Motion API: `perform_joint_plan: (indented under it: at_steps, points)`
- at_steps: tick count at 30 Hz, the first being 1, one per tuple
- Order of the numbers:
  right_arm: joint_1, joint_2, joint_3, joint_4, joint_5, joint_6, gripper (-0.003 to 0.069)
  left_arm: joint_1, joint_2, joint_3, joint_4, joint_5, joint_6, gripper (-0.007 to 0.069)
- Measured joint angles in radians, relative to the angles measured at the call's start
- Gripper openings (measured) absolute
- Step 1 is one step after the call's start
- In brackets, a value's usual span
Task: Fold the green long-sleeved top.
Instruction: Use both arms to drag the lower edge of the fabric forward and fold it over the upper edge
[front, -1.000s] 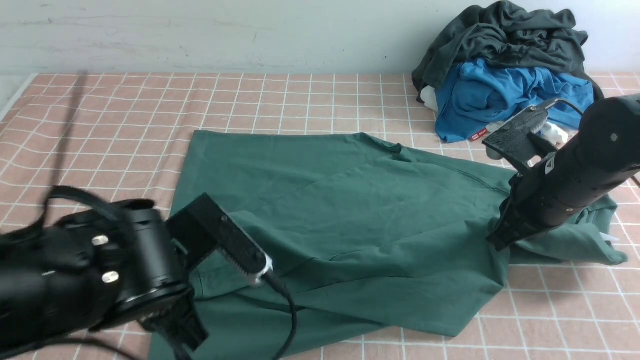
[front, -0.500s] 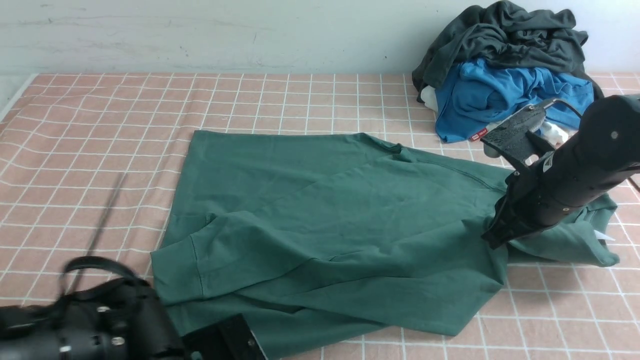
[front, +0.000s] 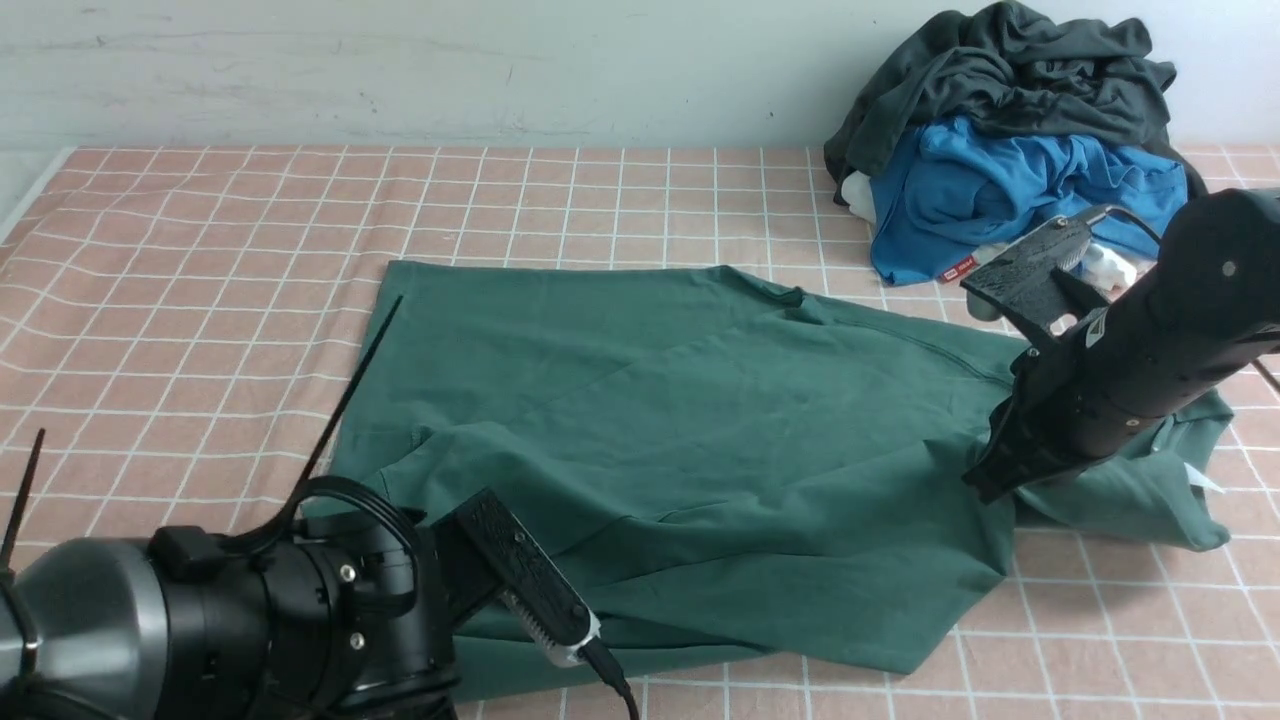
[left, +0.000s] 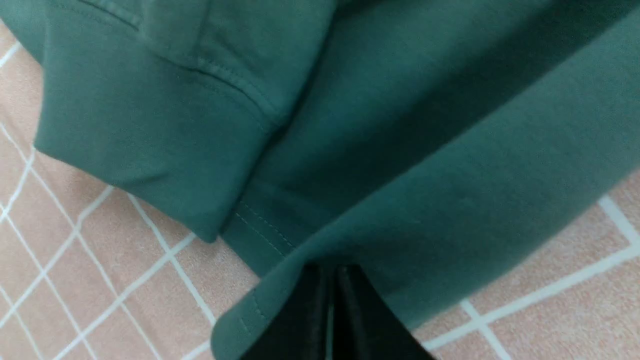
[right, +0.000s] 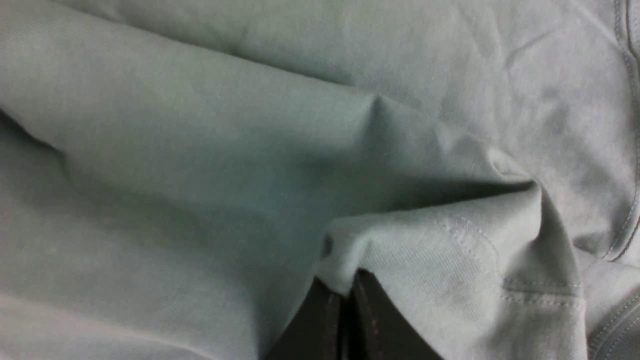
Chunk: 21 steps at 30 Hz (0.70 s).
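Green long-sleeved top (front: 700, 420) is judged partly folded, its cloth clenched by left end effector (left: 334, 270) and right end effector (right: 346, 295), with main folds left undone.

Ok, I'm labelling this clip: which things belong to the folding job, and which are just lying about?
Job: green long-sleeved top; left gripper; right gripper (both shut on it).
Lying about: blue garment; charcoal-grey garment.

The green long-sleeved top (front: 700, 420) is made of soft, matt cloth with stitched hems. The surface (front: 200, 250) is covered with pink checked cloth. The left end effector (left: 332, 274) is made of matt black plastic.
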Motion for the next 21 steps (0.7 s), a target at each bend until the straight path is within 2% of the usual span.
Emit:
perform_joint_plan:
  at_steps: [4,8,12,16,17,18,19,21]
  points:
    - [0.000,0.000,0.000,0.019,0.001,-0.013,-0.0003,0.064,0.024,-0.002,-0.036,-0.009,0.028,0.0010]
    - [0.000,0.000,0.000,0.045,0.001,-0.035,-0.0003,0.109,0.033,-0.002,-0.110,-0.003,0.133,0.0022]
    - [0.000,0.000,0.000,0.079,0.001,-0.063,-0.0003,0.123,0.033,-0.002,-0.258,0.003,0.405,0.0092]
    - [0.000,0.000,0.000,0.094,0.001,-0.074,-0.0003,0.123,0.033,-0.002,-0.394,0.003,0.652,0.0211]
    - [0.000,0.000,0.000,0.094,0.001,-0.075,-0.0003,0.123,0.033,-0.002,-0.394,0.003,0.652,0.0211]
    - [0.000,0.000,0.000,0.096,0.001,-0.076,-0.0003,0.123,0.033,-0.002,-0.408,0.003,0.716,0.0257]
    - [0.000,0.000,0.000,0.096,0.001,-0.076,-0.0003,0.123,0.033,-0.003,-0.407,0.002,0.730,0.0272]
    - [0.000,0.000,0.000,0.096,0.002,-0.078,-0.0003,0.123,0.033,-0.004,-0.401,-0.002,0.751,0.0286]
